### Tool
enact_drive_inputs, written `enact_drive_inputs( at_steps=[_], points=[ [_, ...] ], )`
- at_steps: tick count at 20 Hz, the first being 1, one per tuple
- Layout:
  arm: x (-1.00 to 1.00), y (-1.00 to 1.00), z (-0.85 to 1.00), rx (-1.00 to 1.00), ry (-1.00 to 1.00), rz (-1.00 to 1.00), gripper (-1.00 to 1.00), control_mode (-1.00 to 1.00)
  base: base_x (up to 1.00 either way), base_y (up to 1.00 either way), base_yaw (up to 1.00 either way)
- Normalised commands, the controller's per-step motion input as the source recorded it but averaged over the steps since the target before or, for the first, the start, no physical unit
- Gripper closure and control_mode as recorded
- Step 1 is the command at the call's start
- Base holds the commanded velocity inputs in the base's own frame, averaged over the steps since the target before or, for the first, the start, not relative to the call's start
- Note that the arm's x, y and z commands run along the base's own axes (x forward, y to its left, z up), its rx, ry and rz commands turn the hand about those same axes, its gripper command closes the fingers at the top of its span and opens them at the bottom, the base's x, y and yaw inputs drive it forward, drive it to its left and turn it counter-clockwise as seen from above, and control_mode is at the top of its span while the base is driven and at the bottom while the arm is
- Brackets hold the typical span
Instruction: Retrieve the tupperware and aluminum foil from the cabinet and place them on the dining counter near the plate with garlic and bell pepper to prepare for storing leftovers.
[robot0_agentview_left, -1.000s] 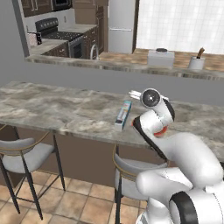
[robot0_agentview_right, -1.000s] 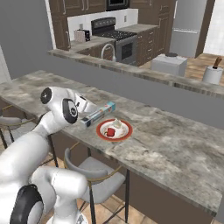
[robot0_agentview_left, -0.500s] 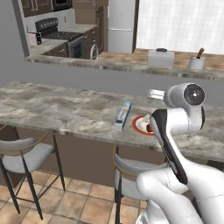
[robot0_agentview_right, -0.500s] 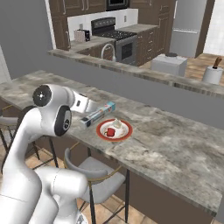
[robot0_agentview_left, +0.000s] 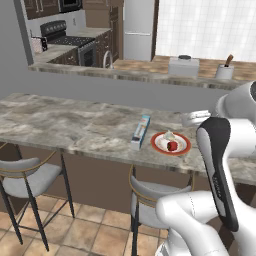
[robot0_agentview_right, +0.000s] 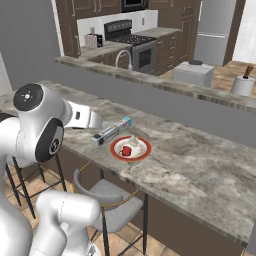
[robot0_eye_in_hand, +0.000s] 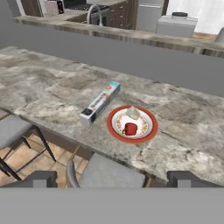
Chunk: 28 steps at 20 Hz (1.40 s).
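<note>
A long aluminum foil box (robot0_agentview_right: 111, 131) lies flat on the marble dining counter (robot0_agentview_right: 200, 170), angled with one end toward the counter's near edge. Just beside it sits a red-rimmed plate (robot0_agentview_right: 130, 148) holding a red bell pepper piece (robot0_agentview_right: 126, 150) and a pale garlic bulb (robot0_agentview_right: 133, 142). A grey stool (robot0_agentview_right: 107, 196) stands under the counter's edge below them. Beyond, on the back counter, are a sink faucet (robot0_agentview_right: 120, 56), a white toaster (robot0_agentview_right: 192, 73) and a white utensil holder (robot0_agentview_right: 242, 85); a stove (robot0_agentview_right: 131, 42) stands farther back.
</note>
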Motion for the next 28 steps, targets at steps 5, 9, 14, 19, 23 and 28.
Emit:
enact_drive_inputs(
  at_steps=[5,9,14,19,23,28],
  points=[
    [-0.08,0.05,0.00,-0.02,0.02,0.01,-1.00,-1.00,0.00,0.00,0.00],
    [-0.13,0.01,0.00,0.00,0.01,-0.02,-1.00,1.00,-0.50,-0.08,-0.07],
    [0.00,0.00,0.00,0.00,0.00,0.00,-1.00,1.00,-1.00,-0.67,-0.24],
    [0.00,0.00,0.00,0.00,0.00,0.00,-1.00,1.00,-0.53,-1.00,-0.42],
    [0.00,0.00,0.00,0.00,0.00,0.00,-1.00,1.00,0.00,-1.00,-0.45],
    [0.00,0.00,0.00,0.00,0.00,0.00,-1.00,1.00,0.31,-1.00,-0.40]
  ],
)
